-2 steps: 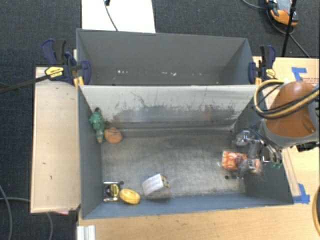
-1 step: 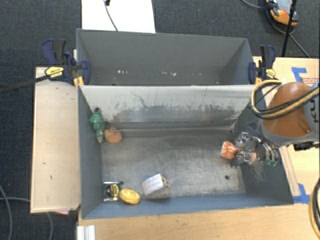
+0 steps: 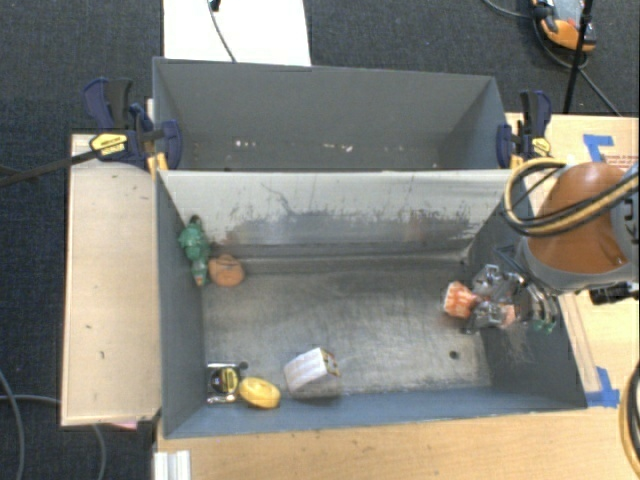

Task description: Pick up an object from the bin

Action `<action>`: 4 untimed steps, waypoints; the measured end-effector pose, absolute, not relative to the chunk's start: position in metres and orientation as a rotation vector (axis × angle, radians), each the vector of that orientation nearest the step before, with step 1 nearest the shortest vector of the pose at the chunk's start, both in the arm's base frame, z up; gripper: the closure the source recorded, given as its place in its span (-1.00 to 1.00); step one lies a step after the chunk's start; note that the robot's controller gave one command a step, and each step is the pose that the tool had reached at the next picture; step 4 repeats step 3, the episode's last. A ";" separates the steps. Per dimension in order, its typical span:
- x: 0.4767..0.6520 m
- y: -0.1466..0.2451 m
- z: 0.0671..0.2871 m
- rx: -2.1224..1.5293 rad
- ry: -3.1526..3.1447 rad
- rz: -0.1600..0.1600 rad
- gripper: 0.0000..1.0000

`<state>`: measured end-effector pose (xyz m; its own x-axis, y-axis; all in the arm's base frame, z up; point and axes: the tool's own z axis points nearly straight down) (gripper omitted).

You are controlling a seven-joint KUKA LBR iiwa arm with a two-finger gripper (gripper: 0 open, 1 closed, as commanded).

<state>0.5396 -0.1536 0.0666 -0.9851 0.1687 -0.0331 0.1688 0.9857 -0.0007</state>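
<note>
The claw [image 3: 492, 306] sits low by the right wall of the bin [image 3: 330, 118]; open or closed, I cannot tell. An orange-white lump [image 3: 459, 300] lies just left of it on the scuffed grey floor. A white block [image 3: 311, 368] lies well apart, lower left. Dark carpet [image 3: 60, 28] lies beyond the pale boards beside the bin.

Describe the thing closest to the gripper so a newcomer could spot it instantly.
Find the grey bin and its right wall, where the gripper reaches in. Right beside the gripper, toward the bin's middle, is a small orange-and-white lump. It alone is on that side; everything else lies by the left wall or the near edge.
</note>
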 end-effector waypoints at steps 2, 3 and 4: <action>0.540 -0.154 0.080 0.258 3.130 0.001 1.00; 0.544 -0.154 0.166 0.216 3.133 0.000 1.00; 0.544 -0.154 0.166 0.216 3.133 0.000 1.00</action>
